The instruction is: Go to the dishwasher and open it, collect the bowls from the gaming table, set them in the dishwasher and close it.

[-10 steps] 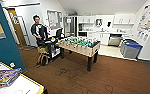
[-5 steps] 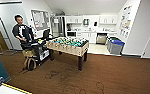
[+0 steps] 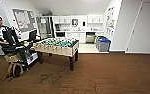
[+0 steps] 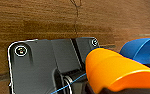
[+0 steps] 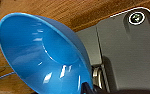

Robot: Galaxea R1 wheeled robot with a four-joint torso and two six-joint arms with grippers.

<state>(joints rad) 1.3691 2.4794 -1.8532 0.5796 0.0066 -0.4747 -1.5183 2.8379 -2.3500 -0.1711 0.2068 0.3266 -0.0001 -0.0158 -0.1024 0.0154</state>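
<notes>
In the head view we look across a brown wood floor (image 3: 111,75) toward a kitchenette at the far end of the room. A table-football table (image 3: 58,46) with a green field stands left of centre. Left of it a person (image 3: 2,33) stands behind a cart (image 3: 23,53) loaded with gear. White cabinets (image 3: 76,20) line the far wall, and beneath the counter there we make out a pale steel-looking front (image 3: 90,38) that may be the dishwasher, though it is too blurred to be sure. A blue-lidded grey bin (image 3: 103,44) stands just right of it, against the white wall (image 3: 121,25).

In the left wrist view an orange bowl (image 4: 113,70) sits large and close at the end of the left gripper (image 4: 98,90), tipped on its side above the floor. The gripper appears to grasp it at its rim, but the fingers are hidden, so we cannot tell how they stand. Beyond the orange bowl, to one side, the blue bowl (image 4: 139,50) shows too.

In the right wrist view the blue bowl (image 5: 43,55) is seen on edge, with its glossy inside facing the camera and the floor behind it. It sits at the right gripper (image 5: 91,89), seemingly held by the rim; the fingers themselves are not clear enough for us to tell.
</notes>
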